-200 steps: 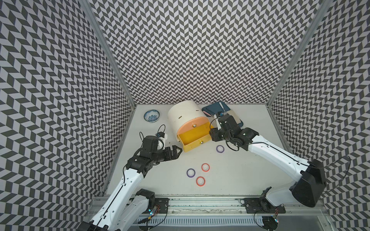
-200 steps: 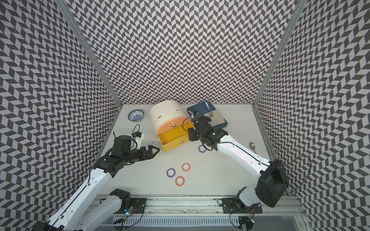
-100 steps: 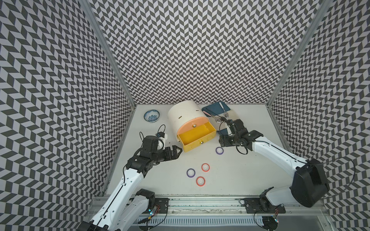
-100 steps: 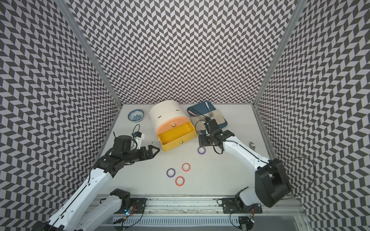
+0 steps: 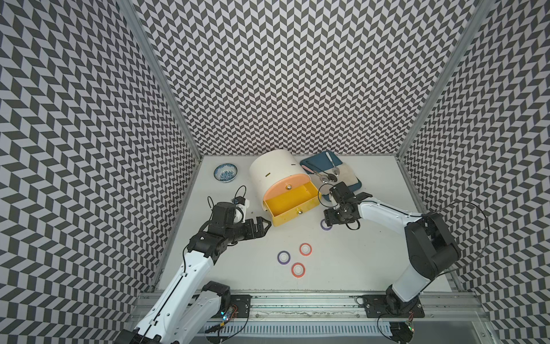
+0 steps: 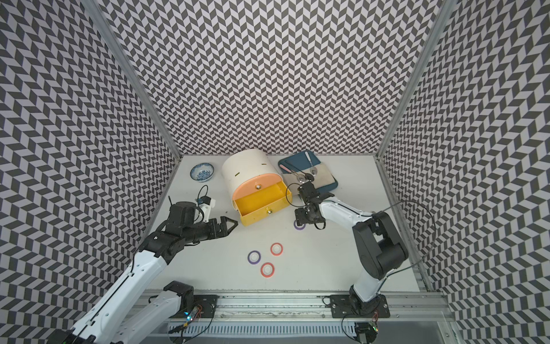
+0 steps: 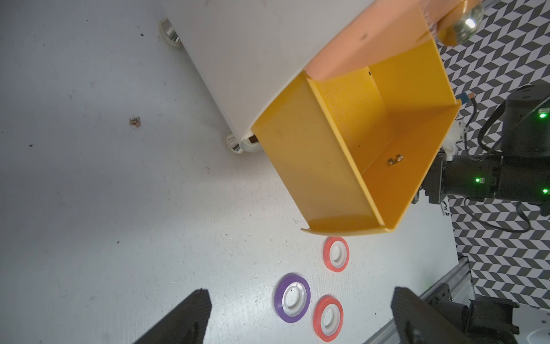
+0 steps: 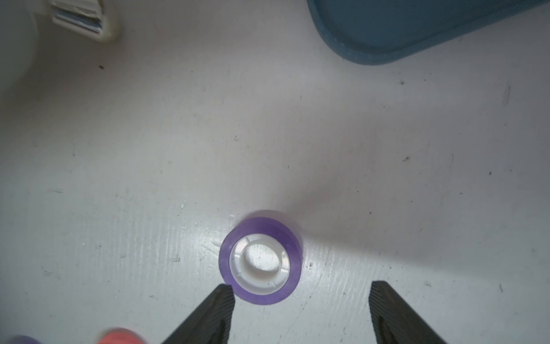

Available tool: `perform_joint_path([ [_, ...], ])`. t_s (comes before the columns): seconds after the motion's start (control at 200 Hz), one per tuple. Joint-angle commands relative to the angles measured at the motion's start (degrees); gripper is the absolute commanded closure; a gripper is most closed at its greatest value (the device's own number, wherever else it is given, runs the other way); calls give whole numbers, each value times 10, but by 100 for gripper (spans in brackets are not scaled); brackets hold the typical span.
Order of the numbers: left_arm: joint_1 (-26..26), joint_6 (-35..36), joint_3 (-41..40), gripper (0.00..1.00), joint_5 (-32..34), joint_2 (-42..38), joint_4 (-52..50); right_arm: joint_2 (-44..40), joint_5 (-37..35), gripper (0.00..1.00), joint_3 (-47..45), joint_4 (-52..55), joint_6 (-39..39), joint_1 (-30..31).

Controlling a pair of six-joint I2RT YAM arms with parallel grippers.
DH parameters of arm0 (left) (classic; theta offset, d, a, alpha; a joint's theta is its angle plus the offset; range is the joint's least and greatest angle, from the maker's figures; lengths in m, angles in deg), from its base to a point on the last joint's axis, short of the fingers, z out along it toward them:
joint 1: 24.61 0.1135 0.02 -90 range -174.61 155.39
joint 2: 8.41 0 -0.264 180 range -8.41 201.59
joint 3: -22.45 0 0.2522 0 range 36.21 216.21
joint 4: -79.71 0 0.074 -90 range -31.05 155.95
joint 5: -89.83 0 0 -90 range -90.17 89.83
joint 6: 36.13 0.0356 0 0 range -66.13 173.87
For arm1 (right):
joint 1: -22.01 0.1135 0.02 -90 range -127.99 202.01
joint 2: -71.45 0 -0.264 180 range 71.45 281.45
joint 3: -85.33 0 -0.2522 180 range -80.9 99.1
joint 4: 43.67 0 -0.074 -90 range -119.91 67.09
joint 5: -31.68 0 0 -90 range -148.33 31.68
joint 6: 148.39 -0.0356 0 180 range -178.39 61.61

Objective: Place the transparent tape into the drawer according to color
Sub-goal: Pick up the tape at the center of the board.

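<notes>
Tape on the table: a purple-rimmed ring (image 8: 260, 260) lies flat on the white table (image 5: 357, 262), white core facing up, directly under the right gripper (image 8: 300, 290). That gripper is spread and holding nothing. One fingertip (image 8: 221, 300) sits just beside the ring's rim, though I can't call contact from here, and the other stands well clear on the far side. In both top views this ring peeks out from beneath the gripper, near the right front corner of the yellow drawer (image 5: 290, 205).

The yellow drawer is pulled out of the rounded white cabinet (image 5: 273, 169), and the peach drawer (image 5: 276, 189) above it is shut.

Three more rings sit in a loose cluster toward the front of the table, well apart from the first. There's a second purple ring (image 5: 283, 256), a red-rimmed ring (image 5: 305, 249) just beside it, and a second red ring (image 5: 298, 269) nearest the front edge. All lie flat, none touching.

Over on the other side, the left gripper (image 5: 264, 227) hangs off the drawer's left front corner, jaws wide apart and gripping nothing.

Further back, a blue-patterned bowl (image 5: 225, 172) stands left of the cabinet. To its right is a blue tray (image 5: 315, 162) carrying spoons (image 5: 327, 178) and a pale cloth (image 5: 346, 175).
</notes>
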Motion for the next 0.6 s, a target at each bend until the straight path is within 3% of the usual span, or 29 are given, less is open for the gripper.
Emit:
perform_joint_path([
  [0.0,-4,8,-2,0,-11,-3,-3,16,1,27,6,-13,5,-3],
  [0.376,-4,10,-3,0,-13,-4,-3,56,-10,39,21,-8,8,-3],
  [0.596,-3,12,-2,0,-16,-3,-2,70,-31,39,12,17,10,-3],
])
